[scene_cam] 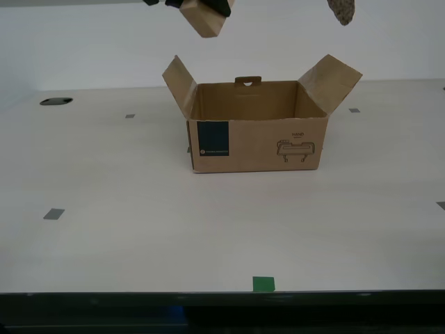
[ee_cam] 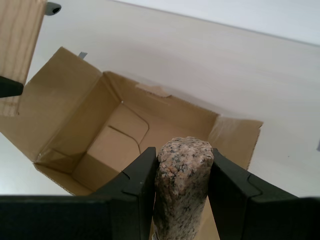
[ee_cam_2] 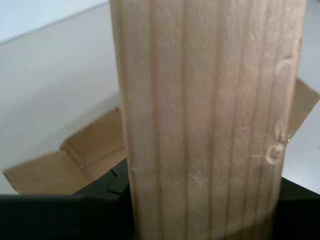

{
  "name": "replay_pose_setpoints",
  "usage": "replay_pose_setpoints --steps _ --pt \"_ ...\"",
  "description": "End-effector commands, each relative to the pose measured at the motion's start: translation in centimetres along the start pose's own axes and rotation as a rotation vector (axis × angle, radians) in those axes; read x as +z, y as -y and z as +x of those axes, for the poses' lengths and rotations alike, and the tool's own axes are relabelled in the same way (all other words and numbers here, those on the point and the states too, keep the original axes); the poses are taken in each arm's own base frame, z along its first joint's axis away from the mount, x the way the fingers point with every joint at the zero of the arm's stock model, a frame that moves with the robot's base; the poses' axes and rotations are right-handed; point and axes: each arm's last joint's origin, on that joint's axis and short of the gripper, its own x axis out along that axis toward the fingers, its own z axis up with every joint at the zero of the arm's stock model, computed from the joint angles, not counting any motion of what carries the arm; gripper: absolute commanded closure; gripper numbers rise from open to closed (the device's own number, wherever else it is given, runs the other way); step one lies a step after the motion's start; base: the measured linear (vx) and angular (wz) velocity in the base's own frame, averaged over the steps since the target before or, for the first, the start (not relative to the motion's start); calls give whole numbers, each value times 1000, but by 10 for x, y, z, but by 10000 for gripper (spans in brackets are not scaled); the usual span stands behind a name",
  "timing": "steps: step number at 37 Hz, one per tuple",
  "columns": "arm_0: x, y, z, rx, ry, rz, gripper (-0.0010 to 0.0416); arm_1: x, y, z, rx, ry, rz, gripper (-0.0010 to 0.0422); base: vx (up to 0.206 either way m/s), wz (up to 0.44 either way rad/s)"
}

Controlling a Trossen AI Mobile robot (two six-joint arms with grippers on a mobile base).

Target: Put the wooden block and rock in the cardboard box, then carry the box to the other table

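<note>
The cardboard box stands open on the smooth off-white table, side flaps spread, its inside bare as far as shown. High above the box's flap toward the exterior view's left hangs the wooden block, held by my second gripper; it fills the second wrist view as pale grained wood. Above the other flap hangs the rock, a speckled stone clamped between the black fingers of my first gripper. From there I look down into the box, with the block also in view.
Grey tape squares dot the table, and a green tape mark sits near its front edge. A dark round hole lies at the far side on the exterior view's left. A white wall stands behind.
</note>
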Motion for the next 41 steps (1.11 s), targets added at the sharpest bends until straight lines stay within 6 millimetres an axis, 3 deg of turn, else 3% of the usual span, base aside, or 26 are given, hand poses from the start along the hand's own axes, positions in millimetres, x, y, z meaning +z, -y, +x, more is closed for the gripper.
replay_pose_setpoints --steps 1,11,22,34,41 --pt "-7 -1 6 16 -13 3 407 -11 0 7 -11 -27 -17 413 0 0" --pt "-24 -6 21 36 -1 -14 406 -28 5 23 -26 -23 -4 412 0 0" --pt "-37 -7 38 48 27 -13 407 -27 9 26 -32 -12 2 412 0 0" --pt "-48 -4 76 115 -1 -11 406 -28 9 26 -32 -13 4 412 0 0" --pt "-47 -5 75 117 0 -9 406 -31 8 28 -29 -14 5 412 0 0"
